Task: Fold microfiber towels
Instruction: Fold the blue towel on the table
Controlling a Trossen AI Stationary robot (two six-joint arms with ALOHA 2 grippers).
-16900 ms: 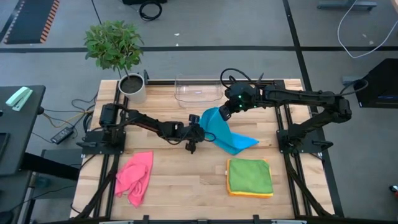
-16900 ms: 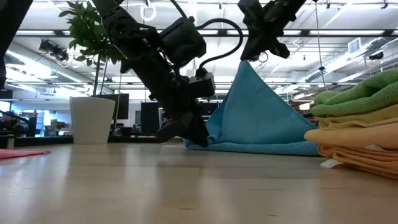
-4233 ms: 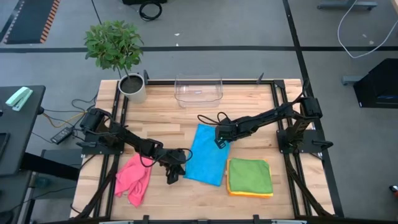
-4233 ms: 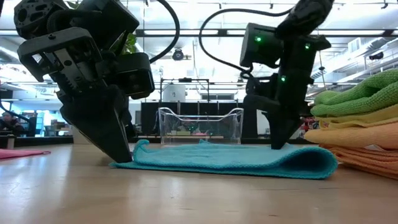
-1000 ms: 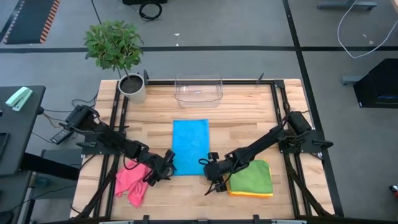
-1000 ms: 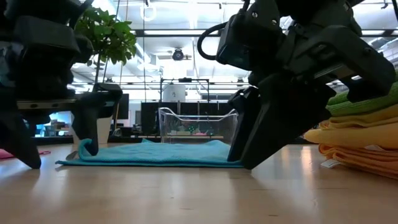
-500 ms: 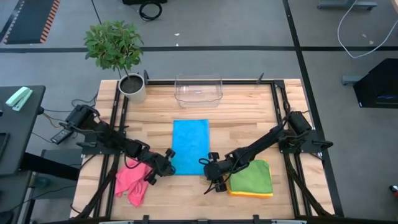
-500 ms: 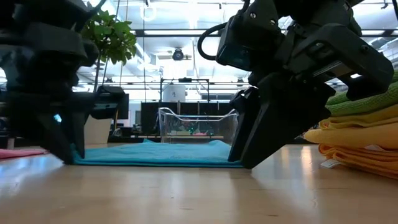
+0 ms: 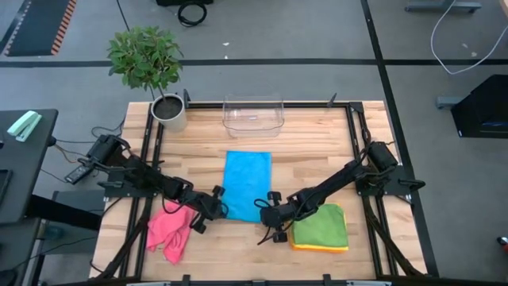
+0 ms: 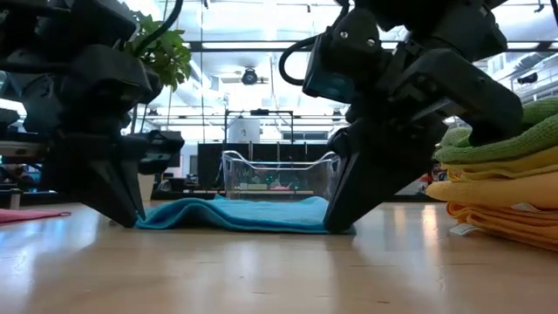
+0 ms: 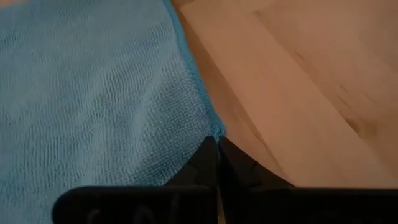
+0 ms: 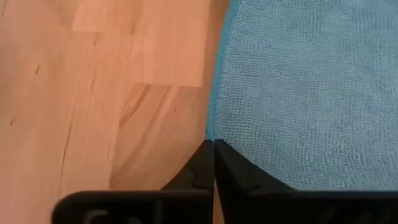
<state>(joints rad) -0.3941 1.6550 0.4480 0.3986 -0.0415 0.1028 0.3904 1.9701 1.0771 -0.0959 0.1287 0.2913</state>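
A blue microfiber towel (image 9: pixel 247 184) lies flat in the middle of the table, its long sides running near to far. My left gripper (image 9: pixel 216 208) is shut at its near left corner, and my right gripper (image 9: pixel 270 214) is shut at its near right corner. In the low view the left gripper (image 10: pixel 131 218) and the right gripper (image 10: pixel 336 225) stand at the two ends of the blue towel (image 10: pixel 231 214). A crumpled pink towel (image 9: pixel 171 226) lies at the near left. A green towel (image 9: pixel 319 225) tops a folded stack at the near right. My left gripper pinches the blue towel's near left corner (image 11: pixel 213 129) between its two shut fingers, slanting down from the far left. The corner sits at the fingertips and the towel lies on the table. My right gripper pinches the near right corner (image 12: pixel 215 134) between its two shut fingers, slanting down from the far right. The towel still rests on the wood.
A clear plastic bin (image 9: pixel 254 114) stands at the far edge behind the blue towel. A potted plant (image 9: pixel 167 107) stands at the far left corner. The stack under the green towel shows yellow and orange layers (image 10: pixel 501 209) at the right of the low view.
My left gripper has moved toward the table's right and shut on the towel's near left corner. My right gripper has shut on the near right corner. The towel's near edge has been pushed in a little and bulges slightly.
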